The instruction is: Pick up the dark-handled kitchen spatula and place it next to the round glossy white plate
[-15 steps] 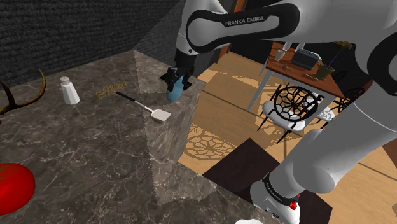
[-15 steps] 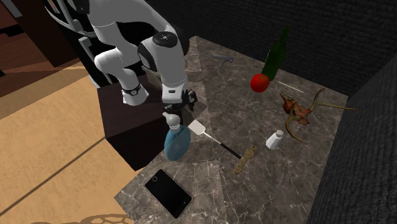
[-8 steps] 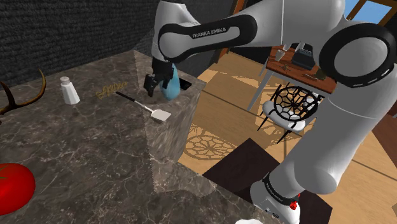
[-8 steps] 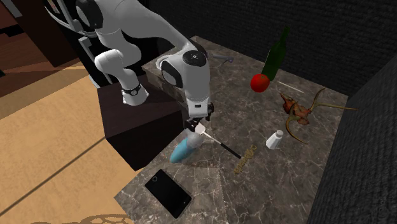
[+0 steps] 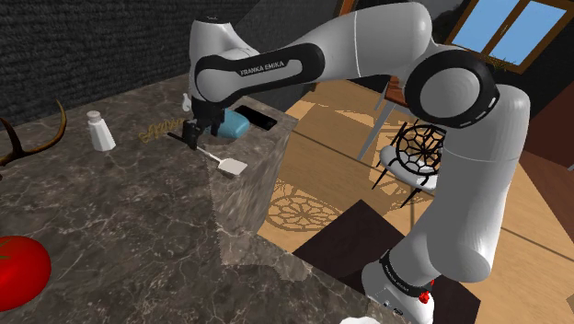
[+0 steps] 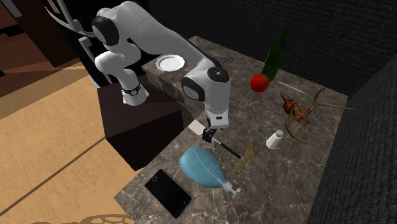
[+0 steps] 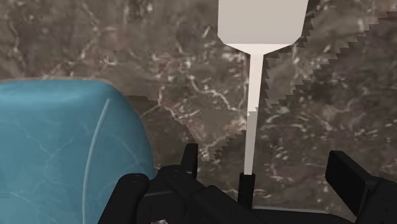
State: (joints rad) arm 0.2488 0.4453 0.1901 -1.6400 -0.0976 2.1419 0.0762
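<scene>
The black gripper [image 7: 267,175] hangs low over the brown marble counter [image 5: 110,212]. Its two fingers [image 7: 189,164] stand wide apart and hold nothing. The spatula [image 7: 253,108] lies flat on the counter between the fingers, but they do not touch it. Its pale blade points away from the hand, and its dark handle starts just under the hand. In the second exterior view it lies near the counter's left edge. A blue bottle [image 6: 202,168] lies on its side close by. The white plate [image 6: 170,62] sits at the far left corner, well apart from the spatula
</scene>
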